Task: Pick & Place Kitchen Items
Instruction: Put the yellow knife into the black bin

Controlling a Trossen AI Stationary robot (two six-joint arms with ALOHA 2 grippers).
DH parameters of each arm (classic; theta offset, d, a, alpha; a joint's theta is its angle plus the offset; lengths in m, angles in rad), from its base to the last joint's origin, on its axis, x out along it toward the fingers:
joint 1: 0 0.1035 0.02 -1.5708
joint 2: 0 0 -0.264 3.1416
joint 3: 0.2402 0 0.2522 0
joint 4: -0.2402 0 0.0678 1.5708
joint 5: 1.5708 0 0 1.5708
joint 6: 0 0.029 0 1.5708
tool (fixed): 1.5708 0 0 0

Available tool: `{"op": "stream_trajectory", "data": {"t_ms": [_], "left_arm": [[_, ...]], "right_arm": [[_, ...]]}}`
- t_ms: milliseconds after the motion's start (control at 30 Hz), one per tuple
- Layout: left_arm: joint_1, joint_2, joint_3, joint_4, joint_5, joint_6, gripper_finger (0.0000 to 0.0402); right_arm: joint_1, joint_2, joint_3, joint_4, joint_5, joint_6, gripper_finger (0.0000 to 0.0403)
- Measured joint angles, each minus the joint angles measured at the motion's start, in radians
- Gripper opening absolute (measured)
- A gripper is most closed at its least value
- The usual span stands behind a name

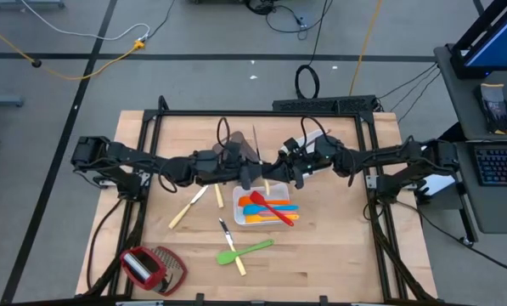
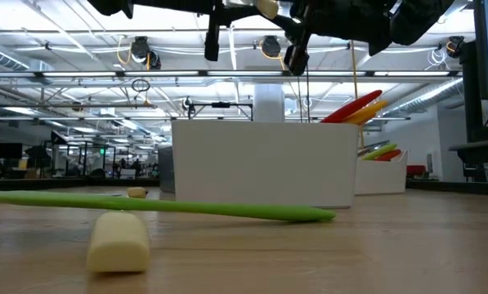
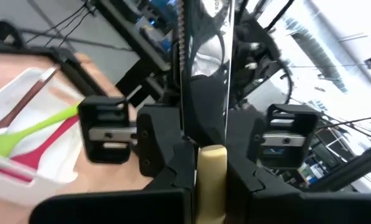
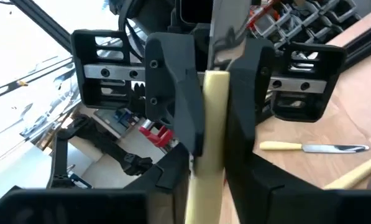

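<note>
Left wrist view showed the left gripper (image 1: 250,173) clenched on the knife (image 3: 212,177), up in the air over the tray (image 1: 239,197). The right gripper (image 1: 297,170) had its fingers around it too, but I could not tell if it was holding on or opening. Best to squeeze tight, then pull away slowly.

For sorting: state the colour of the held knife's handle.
Pale cream handle, clearest in the right wrist view.

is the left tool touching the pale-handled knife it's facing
Touching. In the left wrist view the left tool has its fingers pressed against both sides of the pale knife handle, no gap showing.
</note>
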Motion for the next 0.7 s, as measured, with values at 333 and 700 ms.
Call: {"op": "stream_trajectory", "data": {"t_ms": [333,700], "left_arm": [[0.011,-0.026,0.0,-0.154,-0.011,-0.074,0.0033],[0.093,-0.156,-0.004,-0.609,-0.205,-0.245,0.0033]], "right_arm": [[-0.002,0.002,0.0,-0.068,-0.103,0.009,0.0121],[-0.001,-0.001,0.002,-0.22,-0.217,-0.064,0.0116]]}}
